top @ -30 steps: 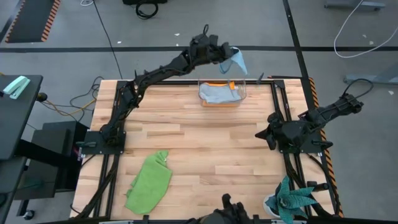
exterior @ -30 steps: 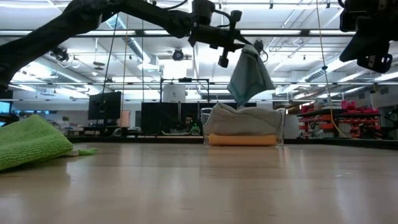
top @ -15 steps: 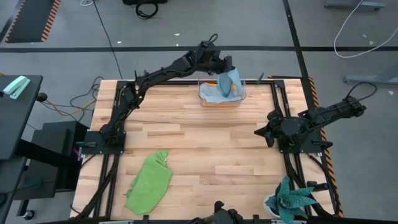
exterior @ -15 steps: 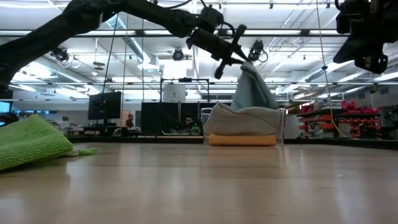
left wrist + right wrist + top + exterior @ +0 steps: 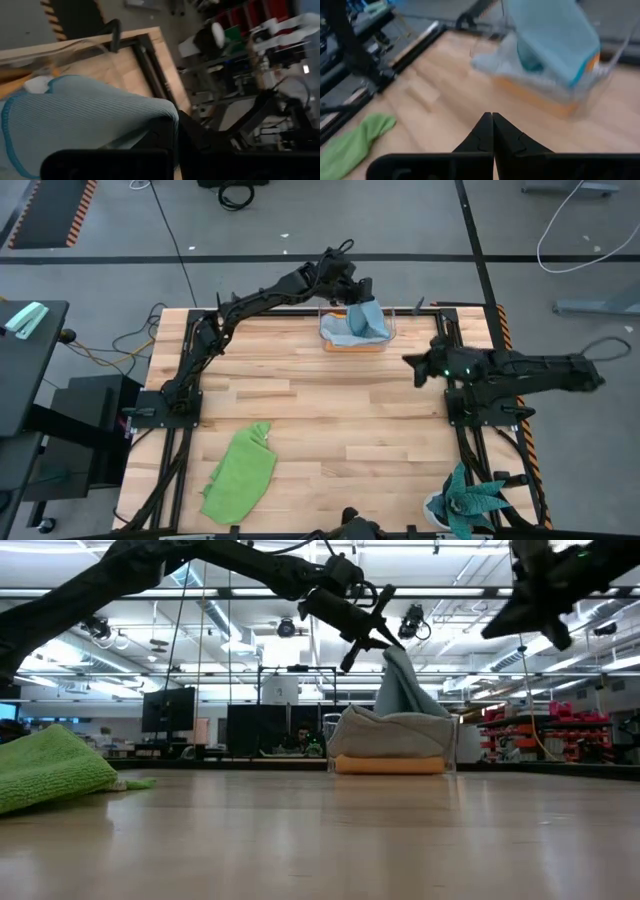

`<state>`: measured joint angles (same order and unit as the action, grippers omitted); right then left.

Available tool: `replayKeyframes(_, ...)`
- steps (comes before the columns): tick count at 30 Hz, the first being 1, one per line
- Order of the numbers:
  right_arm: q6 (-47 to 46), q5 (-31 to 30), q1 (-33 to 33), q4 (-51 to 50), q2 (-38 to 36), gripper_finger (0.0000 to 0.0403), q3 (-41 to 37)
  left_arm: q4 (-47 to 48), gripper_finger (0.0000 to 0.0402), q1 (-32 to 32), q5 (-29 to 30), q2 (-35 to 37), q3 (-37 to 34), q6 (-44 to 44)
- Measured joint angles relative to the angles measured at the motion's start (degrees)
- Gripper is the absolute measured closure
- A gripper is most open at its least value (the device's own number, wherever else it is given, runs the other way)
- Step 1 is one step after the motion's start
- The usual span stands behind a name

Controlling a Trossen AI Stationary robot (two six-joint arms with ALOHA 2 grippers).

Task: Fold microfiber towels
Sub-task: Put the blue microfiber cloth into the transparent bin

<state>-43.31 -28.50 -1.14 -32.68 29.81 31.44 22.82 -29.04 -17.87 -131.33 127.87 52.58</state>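
Note:
My left gripper (image 5: 358, 293) reaches over the table's far edge, shut on a folded light blue towel (image 5: 368, 320). The towel hangs above a clear plastic box (image 5: 392, 322). In the box a grey towel (image 5: 390, 730) lies on an orange-yellow one (image 5: 390, 766). A crumpled lime green towel (image 5: 242, 472) lies flat on the wood near the front left. My right gripper (image 5: 408, 362) is shut on nothing, in the air at the table's right side, pointing toward the box. My left gripper pinches the light blue towel's upper folded edge (image 5: 161, 109) between its two fingers, coming from the table's left and slanting downward. Several layers seem caught. The towel hangs slack below the fingers, and its lower end (image 5: 405, 705) rests on the grey towel in the box.
A teal spiky-leaved plant (image 5: 470, 500) stands at the front right corner. Black frame rails (image 5: 450, 395) run along the table's right and left sides. Bare wood (image 5: 330, 420) lies between the box and the green towel.
My left gripper has tipped downward and sunk toward the box, still shut. The light blue towel, which hung clear beyond the box, now has its lower end on the grey towel. My right arm has swung round toward the far edge and now points at the box.

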Motion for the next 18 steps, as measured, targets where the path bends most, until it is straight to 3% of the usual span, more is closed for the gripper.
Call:
replayKeyframes(5,9.38,7.94,14.00,9.53,4.22,0.0386,0.04,-2.73,0.0392,0.39,-1.51,0.00,-0.01,0.70)
replayKeyframes(9,14.11,18.46,22.84,15.41,10.32,0.0360,0.04,-5.75,0.0392,0.76,-3.77,-0.02,-0.02,0.50)
replayKeyframes(13,15.93,27.16,27.26,25.90,17.15,0.0319,0.02,-7.95,0.0392,0.81,-6.77,-0.02,0.00,0.13)
replayKeyframes(18,15.15,28.04,28.08,27.03,23.96,0.0263,4.44,-9.21,0.0392,0.65,-9.13,-0.02,0.00,-0.43)
